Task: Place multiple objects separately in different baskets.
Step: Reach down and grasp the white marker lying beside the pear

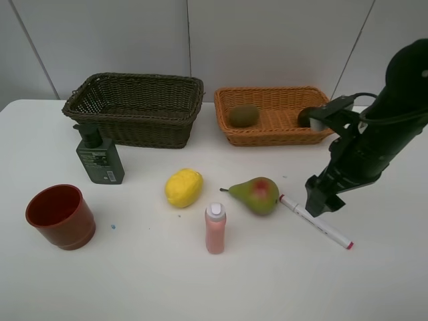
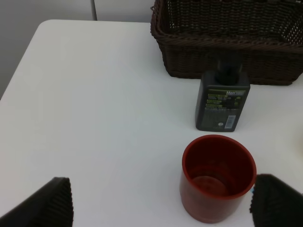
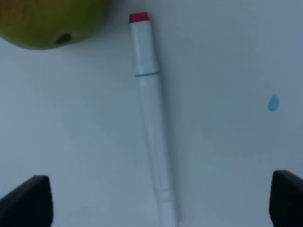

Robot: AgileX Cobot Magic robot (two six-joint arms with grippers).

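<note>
While the right gripper [image 1: 324, 200] hangs wide open over the white marker [image 1: 314, 222], right of centre in the high view beside the pear [image 1: 257, 195], the left gripper [image 2: 160, 203] is spread wide near the red cup [image 1: 60, 215] at lower left; a kiwi [image 1: 244, 115] lies in the tan basket [image 1: 274, 137].

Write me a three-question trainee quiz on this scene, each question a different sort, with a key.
1. True or false: the kiwi lies in the dark brown basket.
2. Which thing lies below the open right gripper? A) lemon B) marker C) pink bottle
3. Fill in: the fruit nearest the marker is the ____.
Key: 1 false, it lies in the light basket; 2 B; 3 pear.
</note>
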